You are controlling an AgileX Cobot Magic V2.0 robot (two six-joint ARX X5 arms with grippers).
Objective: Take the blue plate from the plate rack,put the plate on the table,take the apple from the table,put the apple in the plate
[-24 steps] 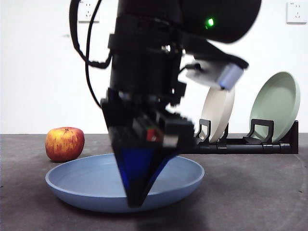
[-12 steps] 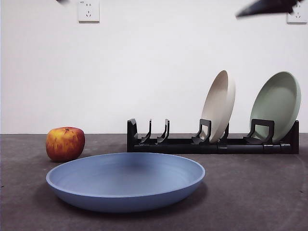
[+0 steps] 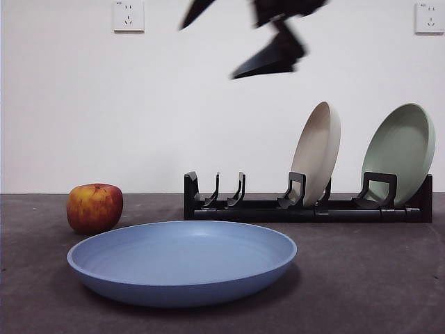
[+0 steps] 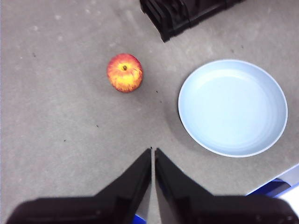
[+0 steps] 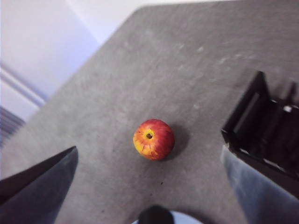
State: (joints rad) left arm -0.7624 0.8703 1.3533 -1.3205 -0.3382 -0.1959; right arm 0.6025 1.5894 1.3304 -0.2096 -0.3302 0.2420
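The blue plate (image 3: 182, 263) lies flat on the table (image 3: 361, 278), near the front. The apple (image 3: 94, 207) stands on the table to the plate's left and a little behind it. The plate rack (image 3: 306, 209) stands behind the plate, its left slots bare. My right gripper (image 3: 236, 35) hangs high at the top middle, open and empty; its wrist view looks down on the apple (image 5: 153, 139) between wide jaws (image 5: 149, 151). My left gripper (image 4: 153, 150) is shut and empty, high above the table, apart from the apple (image 4: 124, 72) and the plate (image 4: 232, 107).
A beige plate (image 3: 316, 153) and a pale green plate (image 3: 398, 154) stand upright in the rack's right slots. A white wall with two sockets runs behind the table. The rack's end (image 5: 266, 135) shows beside the apple in the right wrist view.
One second ago an arm stood low over the blue plate, then it rose out of view. Since half a second ago the gripper at the top has moved left, from the right corner to the middle.
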